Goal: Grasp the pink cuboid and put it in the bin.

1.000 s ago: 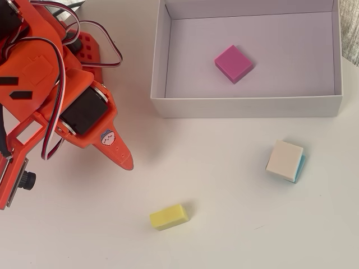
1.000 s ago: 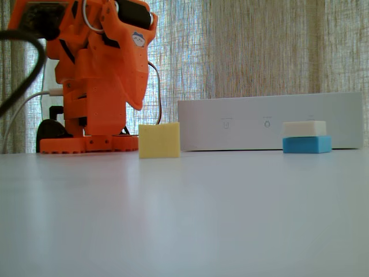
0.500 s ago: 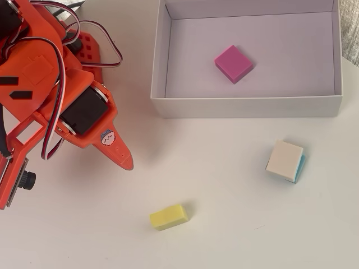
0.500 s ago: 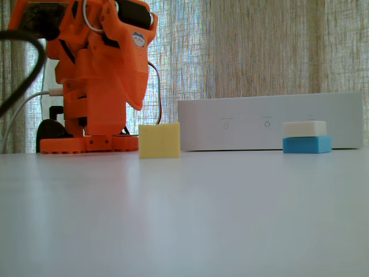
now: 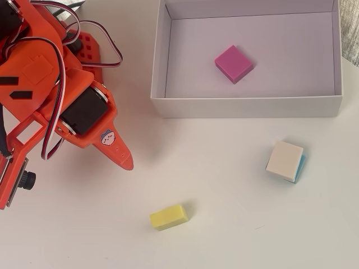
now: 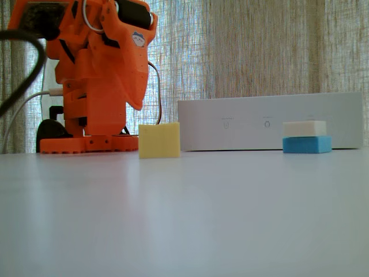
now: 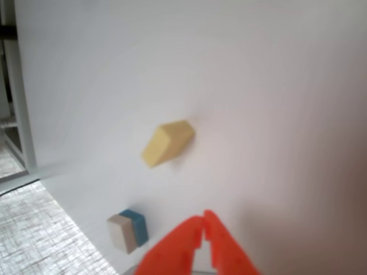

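Hanging above the table, pincer [image 7: 204, 220] closed, empty.

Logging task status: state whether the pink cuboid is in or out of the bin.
In: the pink cuboid lies on the bin floor.

Overhead: looks straight down on worktop [image 5: 224, 224].
Fixed: low, near worktop level, faces curtain [image 6: 259, 46].
Wrist: looks down past pincer [image 7: 203, 220].
Shared: yellow block [image 5: 168, 216].

Looks like somebody's running this at home, probably a living room or spare room: daylight is glowing through a loosely woven beige linen curtain [image 6: 259, 52] hanging right behind the plain white matte tabletop [image 6: 184, 219], with no lab gear sitting around.
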